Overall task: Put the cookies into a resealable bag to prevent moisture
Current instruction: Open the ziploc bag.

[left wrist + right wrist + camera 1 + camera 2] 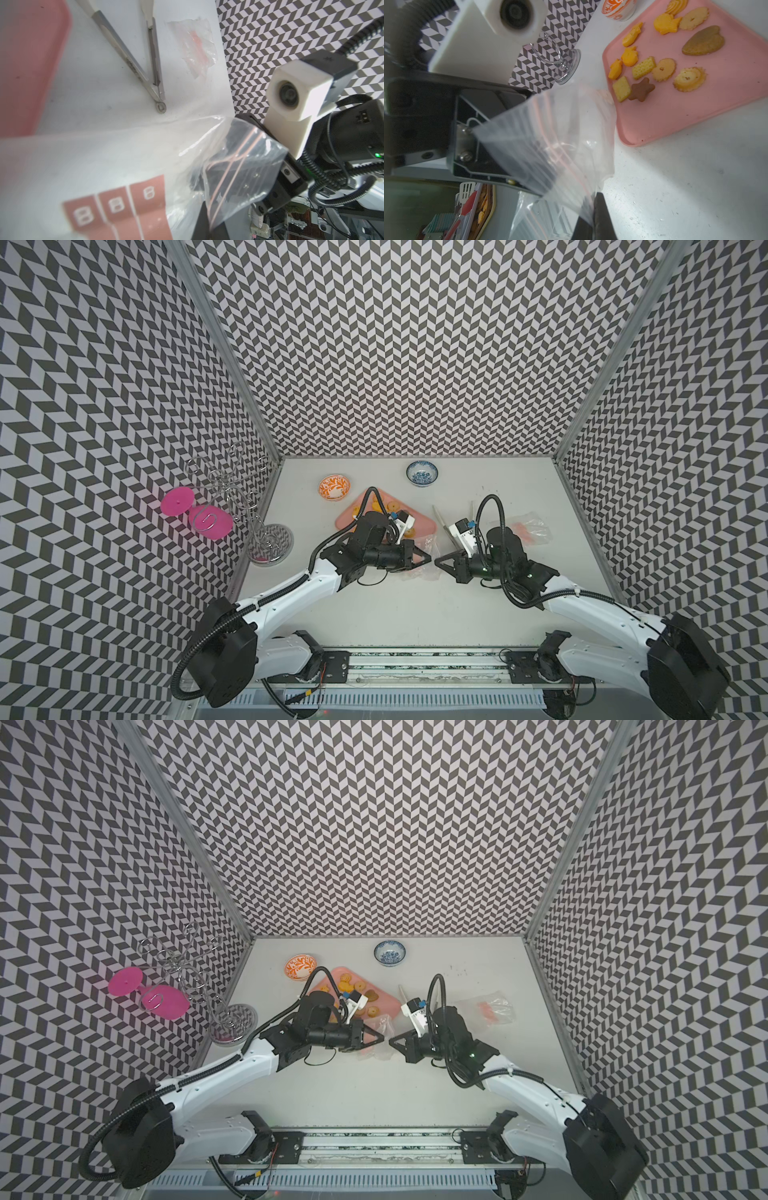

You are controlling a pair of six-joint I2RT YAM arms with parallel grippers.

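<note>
Cookies (pixel 662 68), about a dozen yellow-orange and brown biscuits, all lie on the flat pink plastic tray (pixel 695 120) and none is in the clear plastic resealable bag (pixel 550 141), so I judge I'm only at opening it. My left claw (pixel 428 559) and right claw (pixel 437 562) are both pinched tight on the bag's mouth, just in front of the tray. Metal tongs (pixel 128 54), a crumpled second bag (pixel 193 43), an orange-patterned bowl (pixel 333 487) and a blue-patterned bowl (pixel 422 473) sit around, and my left arm (pixel 374 547) overhangs the tray, likely hampering access.
</note>
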